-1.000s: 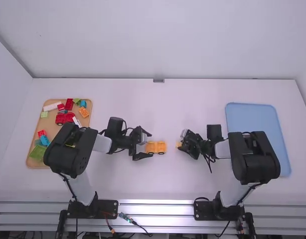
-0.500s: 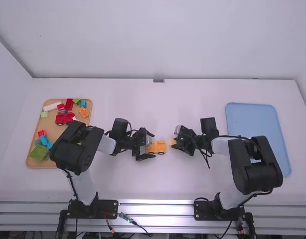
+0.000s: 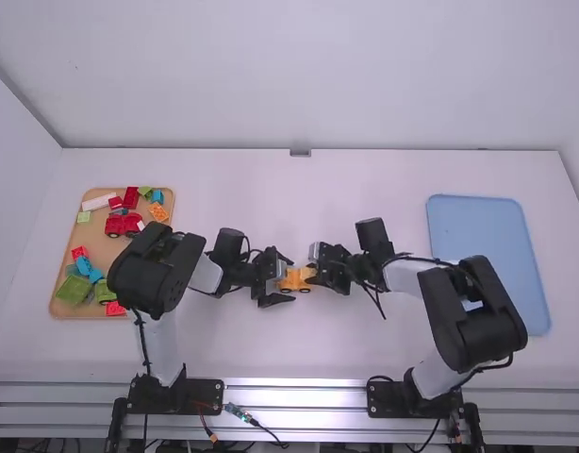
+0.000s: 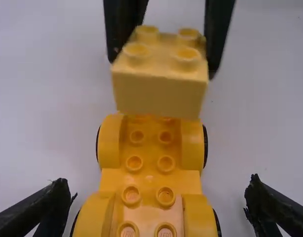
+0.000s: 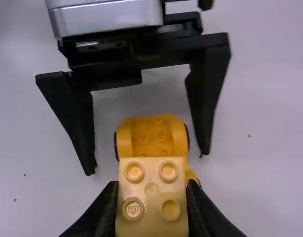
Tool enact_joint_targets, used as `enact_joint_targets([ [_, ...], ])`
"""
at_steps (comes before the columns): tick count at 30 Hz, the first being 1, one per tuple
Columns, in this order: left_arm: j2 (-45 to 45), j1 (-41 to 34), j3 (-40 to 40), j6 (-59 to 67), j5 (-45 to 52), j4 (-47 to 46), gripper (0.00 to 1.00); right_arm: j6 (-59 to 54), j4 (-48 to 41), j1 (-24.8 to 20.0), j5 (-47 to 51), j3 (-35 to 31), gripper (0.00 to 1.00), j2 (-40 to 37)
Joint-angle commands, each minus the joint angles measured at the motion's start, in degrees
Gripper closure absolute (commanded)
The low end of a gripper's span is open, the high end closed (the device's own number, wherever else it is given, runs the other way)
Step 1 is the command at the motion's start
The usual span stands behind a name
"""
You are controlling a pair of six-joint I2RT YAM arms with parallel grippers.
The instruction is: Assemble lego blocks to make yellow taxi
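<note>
I find the right gripper point(image 5: 151, 200) closed on a small, pale-yellow plastic block point(image 4: 159, 94), one finger on either side, leaving the studded top and the underside free. I judge that this grip was chosen so the block can be pressed straight down. The block is above the far end of the yellow-orange wheeled vehicle base point(image 4: 149, 177); whether it touches the studs I cannot tell.

The left gripper point(image 4: 159, 190) stands with its fingers spread wide, one on each side of the base and apart from it. My reading is that it is placed to steady the base while the block is seated. The base rests on the smooth white table point(image 3: 365, 344), between the two arms, its studs upward.

As to materials: the block is boxy, flat-sided and smooth, with four round, hollow-topped studs. The base is a glossier, deeper yellow, long and stepped, with rounded fenders over black wheels and paired studs along its middle. The fingers are matt black and tapered.

I judge the taxi unfinished, with seating this block the step in hand. A skewed press could tip the base, so I would check stud alignment first.
</note>
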Motion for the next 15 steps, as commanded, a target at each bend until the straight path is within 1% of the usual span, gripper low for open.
enact_joint_targets([
  [1,2.12,-0.42,-0.42,-0.09,0.81,1.03,0.06,0.22,-0.13,0.20,-0.83,0.87,0.86,0.92],
  [6,4.31,-0.42,0.76,-1.95,1.29,2.23,0.08,0.24,0.11,0.04,-1.18,0.87,0.86,0.92],
  [7,4.59,-0.66,1.40,-1.92,1.29,1.31,0.11,0.24,-0.02,0.04,-1.18,0.87,0.86,0.92],
  [8,4.70,-1.11,2.01,-1.90,1.25,0.26,0.18,0.00,-0.35,0.04,-1.18,0.85,0.86,0.92],
  [10,4.70,-1.42,2.84,-1.92,1.27,-1.22,0.27,0.04,-0.61,0.15,-0.98,0.85,0.86,0.92],
  [13,4.70,-1.86,3.76,-1.88,1.14,-2.27,0.32,-0.02,-0.57,0.92,-0.72,0.85,0.87,0.94],
  [14,4.70,-1.88,3.80,-1.84,1.03,-2.34,0.38,-0.04,-0.57,1.07,-0.07,0.85,0.87,0.94],
  [15,4.70,-1.90,3.76,-1.31,1.07,-2.45,0.41,0.02,-0.50,1.33,0.98,0.87,0.87,0.94],
])
